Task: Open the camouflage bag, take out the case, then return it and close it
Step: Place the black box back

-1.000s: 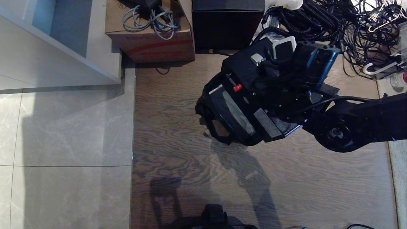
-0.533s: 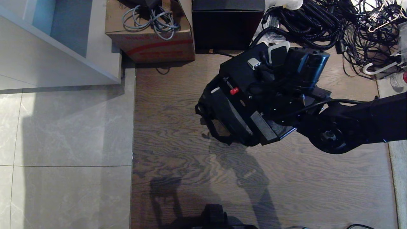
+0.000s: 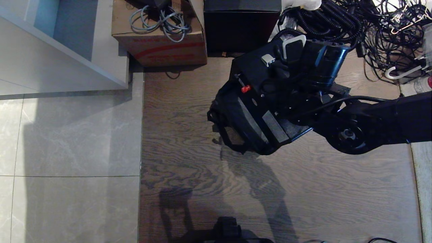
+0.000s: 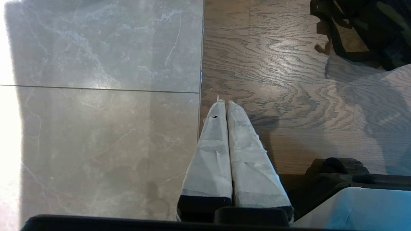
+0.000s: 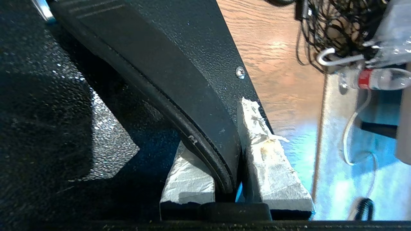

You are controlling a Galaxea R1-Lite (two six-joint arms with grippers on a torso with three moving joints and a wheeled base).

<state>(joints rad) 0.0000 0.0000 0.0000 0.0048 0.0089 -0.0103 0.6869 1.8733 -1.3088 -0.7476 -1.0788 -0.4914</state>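
The case is a black speckled box with a small red part on its side and a silver handle end. It hangs tilted over the open camouflage bag, whose black strap and grey lining show beneath it on the wooden floor. My right gripper is shut on the case's black handle, one white-wrapped finger on each side of it. The left gripper is parked high over the floor, fingers pressed together and empty. A dark corner of the bag shows in the left wrist view.
A brown cardboard box with grey cables and a plain black cube box stand at the far edge. A tangle of black cables lies at the far right. Grey tiles cover the left.
My right arm has carried the case a little to the left and toward the far side. The bag on the floor and the left arm have stayed put.
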